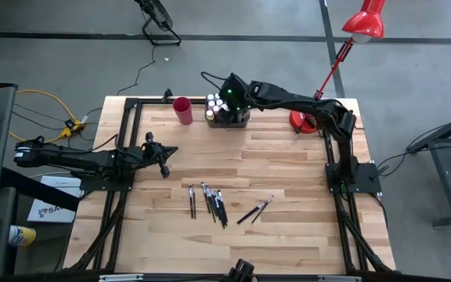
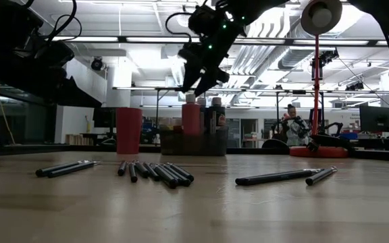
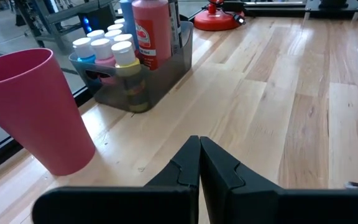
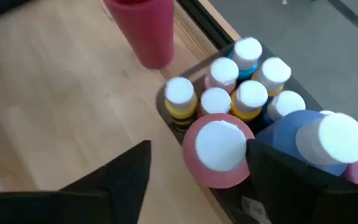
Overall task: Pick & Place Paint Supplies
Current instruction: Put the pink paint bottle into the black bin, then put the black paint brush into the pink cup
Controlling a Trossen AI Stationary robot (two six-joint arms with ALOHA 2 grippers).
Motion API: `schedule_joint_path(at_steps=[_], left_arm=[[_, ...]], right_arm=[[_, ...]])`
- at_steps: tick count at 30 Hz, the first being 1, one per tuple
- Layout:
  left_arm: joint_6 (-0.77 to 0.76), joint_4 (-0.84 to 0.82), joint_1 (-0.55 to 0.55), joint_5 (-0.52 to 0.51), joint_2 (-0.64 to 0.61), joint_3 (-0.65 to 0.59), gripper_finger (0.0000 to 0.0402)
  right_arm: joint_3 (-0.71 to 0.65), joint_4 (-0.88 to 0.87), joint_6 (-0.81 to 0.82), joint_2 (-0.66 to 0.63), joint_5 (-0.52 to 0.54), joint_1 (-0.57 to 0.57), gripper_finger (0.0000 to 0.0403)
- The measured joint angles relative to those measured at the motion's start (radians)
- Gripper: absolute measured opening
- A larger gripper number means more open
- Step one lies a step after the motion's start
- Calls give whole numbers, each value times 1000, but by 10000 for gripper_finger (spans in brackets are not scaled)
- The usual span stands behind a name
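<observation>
A grey tray (image 1: 227, 119) at the table's far middle holds several small paint bottles with pale caps (image 4: 253, 93). A taller red bottle (image 4: 219, 149) stands upright at the tray's near end, beside a blue one (image 4: 319, 140). My right gripper (image 4: 197, 149) hovers open just above the red bottle (image 2: 191, 116), one finger on either side of its cap, touching nothing. Several dark paintbrushes (image 1: 210, 202) lie flat on the table, with two more (image 1: 257, 210) to their right. My left gripper (image 1: 163, 160) waits shut at the left. A red cup (image 1: 182, 110) stands left of the tray.
A red lamp's base (image 1: 304, 119) sits right of the tray, its head (image 1: 364, 23) beyond the far edge. Black frame rails (image 1: 124, 141) run along the left and right sides. Bare wood lies between the tray and the brushes.
</observation>
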Motion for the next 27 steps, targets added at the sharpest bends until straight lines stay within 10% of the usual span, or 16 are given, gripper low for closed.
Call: schedule_joint_path(at_steps=[15, 27], left_arm=[[0, -7, 0, 0, 0, 0, 3], [-2, -26, 0, 5, 0, 0, 3]], right_arm=[[0, -110, 8, -193, -19, 2, 290], [2, -796, 189, -362, -70, 68, 260]])
